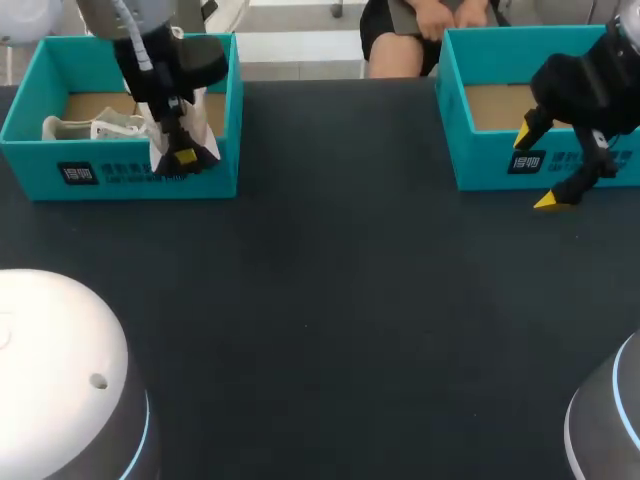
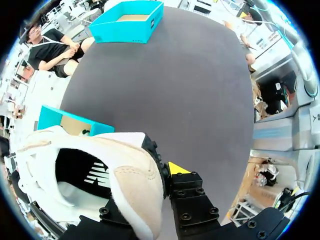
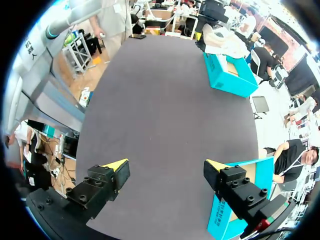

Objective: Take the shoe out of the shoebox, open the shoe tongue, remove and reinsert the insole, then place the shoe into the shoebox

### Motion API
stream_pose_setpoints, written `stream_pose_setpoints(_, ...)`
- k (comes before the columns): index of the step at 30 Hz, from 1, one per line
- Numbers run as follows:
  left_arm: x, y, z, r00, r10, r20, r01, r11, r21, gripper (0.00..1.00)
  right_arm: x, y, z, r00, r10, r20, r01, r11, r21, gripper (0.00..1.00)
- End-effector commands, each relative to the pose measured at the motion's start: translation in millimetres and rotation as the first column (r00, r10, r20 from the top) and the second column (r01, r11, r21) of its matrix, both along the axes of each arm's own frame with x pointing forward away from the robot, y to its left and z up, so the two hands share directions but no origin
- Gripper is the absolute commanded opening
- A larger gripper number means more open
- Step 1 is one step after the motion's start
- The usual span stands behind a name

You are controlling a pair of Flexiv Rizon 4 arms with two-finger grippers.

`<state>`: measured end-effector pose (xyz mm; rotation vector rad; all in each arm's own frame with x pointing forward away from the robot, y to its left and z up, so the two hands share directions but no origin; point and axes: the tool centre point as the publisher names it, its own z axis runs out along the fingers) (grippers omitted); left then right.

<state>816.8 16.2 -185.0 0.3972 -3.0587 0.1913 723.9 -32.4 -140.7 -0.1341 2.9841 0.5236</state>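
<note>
While the table (image 1: 330,300) is viewed from above, the left shoebox (image 1: 30,165) is found at ten o'clock and the right shoebox (image 1: 480,160) at two o'clock, both teal and open-topped. The shoe (image 1: 160,155), white and beige, is held over the front wall of the left shoebox, near its five o'clock corner, by the left gripper (image 1: 185,157).

In the left wrist view the heel wall of the shoe (image 2: 125,165) is seen pinched by the left gripper (image 2: 150,175). One yellow-tipped finger (image 2: 177,169) is pressed against the outside, and the other is hidden within the dark opening. A second shoe (image 1: 90,128) is laid inside the same box, at nine o'clock from the held one.

The right gripper (image 1: 537,168) is held at the six o'clock side of the right shoebox, with its fingers spread wide. In the right wrist view the right gripper (image 3: 166,167) is likewise seen spread over the table (image 3: 160,100), with the right shoebox (image 3: 222,220) just beside one finger.
</note>
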Motion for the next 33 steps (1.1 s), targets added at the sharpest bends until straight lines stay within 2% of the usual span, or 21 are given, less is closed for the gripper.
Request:
stream_pose_setpoints(1, -1.4, 5.9, 0.2, 1.0, -0.002, 0.005, 0.002, 1.0, -0.014, 0.0, 2.2, 1.4, -0.1, 1.0, 0.0, -0.004, 0.0, 1.0, -0.003, 1.0)
stream_pose_setpoints(11, -1.4, 5.9, 0.2, 1.0, -0.002, 0.005, 0.002, 1.0, -0.014, 0.0, 2.2, 1.4, -0.1, 1.0, 0.0, -0.004, 0.0, 1.0, -0.003, 1.0)
stream_pose_setpoints(12, 0.8, 9.6, 1.2, 0.999, -0.033, -0.012, 0.033, 0.999, -0.013, 0.0, 2.2, 1.4, -0.1, 1.0, 0.0, -0.004, 0.0, 1.0, -0.003, 1.0)
stream_pose_setpoints(13, 5.4, 15.5, 2.7, 0.996, -0.08, -0.034, 0.079, 0.997, -0.018, 0.0, 2.2, 1.4, -0.1, 1.0, 0.0, -0.004, 0.0, 1.0, -0.003, 1.0)
stream_pose_setpoints(21, 65.0, 66.4, 10.5, 0.993, -0.118, -0.021, 0.116, 0.992, -0.057, 0.0, 2.2, 1.4, -0.1, 1.0, 0.0, -0.004, 0.0, 1.0, -0.003, 1.0)
stream_pose_setpoints(27, 103.8, 110.5, 12.9, 0.98, -0.198, -0.012, 0.198, 0.98, 0.007, 0.0, 2.2, 1.4, -0.1, 1.0, 0.0, -0.004, 0.0, 1.0, -0.003, 1.0)
stream_pose_setpoints(33, 145.5, 164.6, 22.6, 0.978, -0.21, -0.019, 0.21, 0.975, 0.069, 0.0, 2.2, 1.4, -0.1, 1.0, 0.0, -0.004, 0.0, 1.0, -0.003, 1.0)
